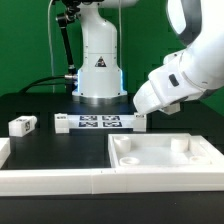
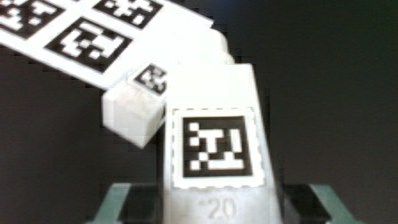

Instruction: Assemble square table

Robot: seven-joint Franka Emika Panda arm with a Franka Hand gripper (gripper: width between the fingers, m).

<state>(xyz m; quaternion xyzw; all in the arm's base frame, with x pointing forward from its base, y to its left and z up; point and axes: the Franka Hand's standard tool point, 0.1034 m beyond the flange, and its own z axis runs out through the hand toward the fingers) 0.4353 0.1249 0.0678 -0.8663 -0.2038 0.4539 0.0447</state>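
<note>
One tabletop (image 1: 160,160), three loose legs (image 1: 20,125), a fourth leg (image 2: 214,130) tight between part-open jaws

Wrist view: leg (image 2: 214,130) near end + end effector (image 2: 214,196) fingers cut off — marker board (image 2: 80,30) blurry, ptly cropped.

The marker board (image 1: 98,123) is lying flat on the black table (image 1: 45,145). A long white border wall (image 1: 50,181) is running along the near side, a green curtain (image 1: 25,40) hanging behind.
</note>
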